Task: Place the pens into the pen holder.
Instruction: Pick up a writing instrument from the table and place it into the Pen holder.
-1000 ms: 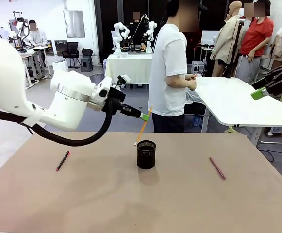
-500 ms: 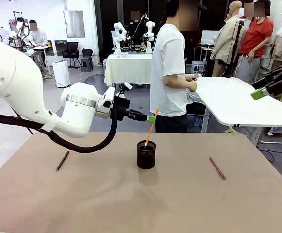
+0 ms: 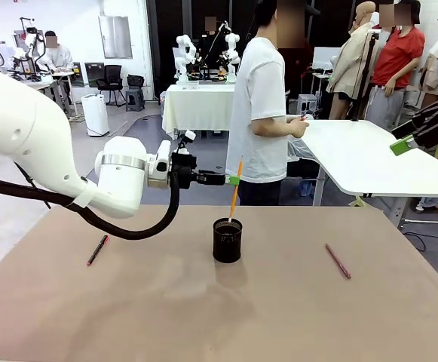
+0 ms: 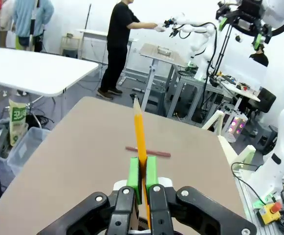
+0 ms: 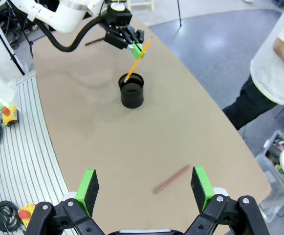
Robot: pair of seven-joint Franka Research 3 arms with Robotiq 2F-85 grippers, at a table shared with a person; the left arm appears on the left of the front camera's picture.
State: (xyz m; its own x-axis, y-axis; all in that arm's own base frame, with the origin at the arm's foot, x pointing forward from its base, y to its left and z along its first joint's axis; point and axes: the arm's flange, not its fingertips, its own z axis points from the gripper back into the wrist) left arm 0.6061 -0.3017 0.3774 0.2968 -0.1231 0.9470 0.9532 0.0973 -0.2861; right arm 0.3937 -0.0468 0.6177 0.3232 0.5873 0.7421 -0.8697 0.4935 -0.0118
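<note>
My left gripper (image 3: 234, 180) is shut on the yellow-orange pen (image 3: 236, 188), held almost upright just above the pen holder (image 3: 227, 241), a black mesh cup at mid-table. The pen's lower tip reaches the cup's mouth. In the left wrist view the green pads (image 4: 134, 172) clamp the same pen (image 4: 140, 129). A dark pen with red accents (image 3: 98, 250) lies flat at the left. The reddish-pink pen (image 3: 338, 261) lies flat at the right. My right gripper (image 5: 144, 188) hangs high over the table's right end, open and empty, looking down on the cup (image 5: 132, 91) and the reddish-pink pen (image 5: 172, 179).
The brown table (image 3: 166, 317) has free room in front of the cup. A person in a white shirt (image 3: 260, 113) stands at the far side, turned toward a white table (image 3: 369, 162) at the back right.
My left gripper has moved right and turned the yellow-orange pen from slanted to nearly upright. Its lower tip went from left of the cup to the cup's mouth. The right arm has stayed still.
</note>
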